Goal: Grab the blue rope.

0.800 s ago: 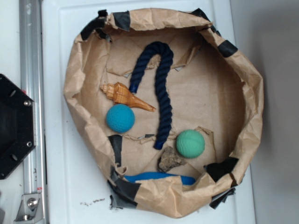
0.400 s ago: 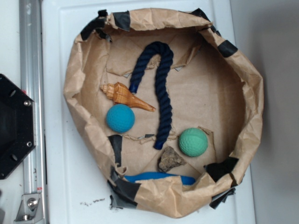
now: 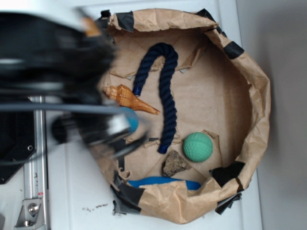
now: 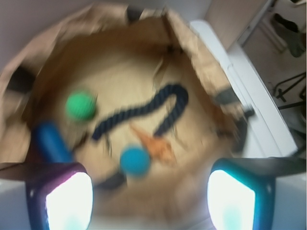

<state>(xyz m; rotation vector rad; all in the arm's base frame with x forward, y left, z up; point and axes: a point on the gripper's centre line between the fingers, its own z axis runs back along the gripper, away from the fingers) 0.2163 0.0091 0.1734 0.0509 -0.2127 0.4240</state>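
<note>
Blue rope (image 3: 165,91): hook-shaped, bend up, long leg vertical.

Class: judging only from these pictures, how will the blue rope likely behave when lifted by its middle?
The blue rope lies in a hook curve, so it probably droops. Its twisted strands should grip well. Being long, an end may drag toward the shell.

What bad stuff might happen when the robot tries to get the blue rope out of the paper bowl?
The shell lies right beside the blue rope, so a finger might catch it or push it instead. The crumpled paper wall stands up around everything, and the arm, blurred at the left edge, might snag it. The rope is long and hooked, so a grab at one end might leave most of it dragging against the green ball.
</note>
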